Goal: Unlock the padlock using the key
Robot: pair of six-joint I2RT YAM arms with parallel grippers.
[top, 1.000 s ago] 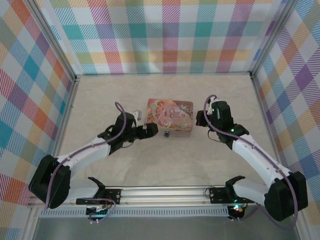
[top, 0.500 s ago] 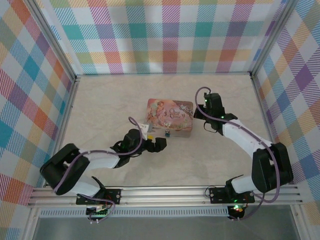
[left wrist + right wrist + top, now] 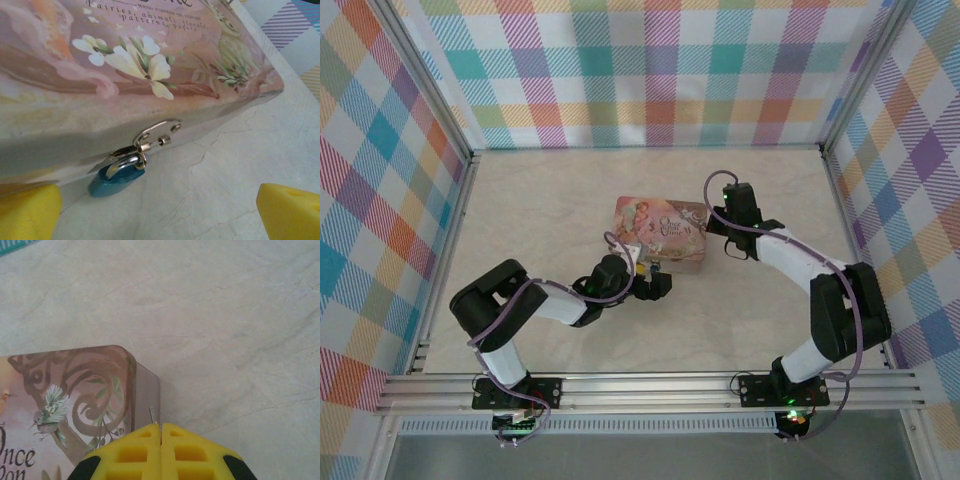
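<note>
Top external: the left gripper (image 3: pixel 658 288) faces the front of the tin (image 3: pixel 660 235), and the right gripper (image 3: pixel 720 225) is at its right end.

Left wrist: the jaws are wide apart. The padlock (image 3: pixel 117 175) hangs from the hasp (image 3: pixel 157 131), shackle up, body tilted down. It looks small, hard and loose, so pinch its flat sides.

Right wrist: the jaws are together, apparently nipping the key (image 3: pixel 152 414), which points forward.

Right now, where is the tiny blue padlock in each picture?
Left wrist: padlock lower left, hanging from the clasp of the pink tin.
Top external: too small to tell, at the tin's near edge by the left gripper.
Right wrist: the tin's corner, lower left.
Shared landmark: the pink tin.
</note>
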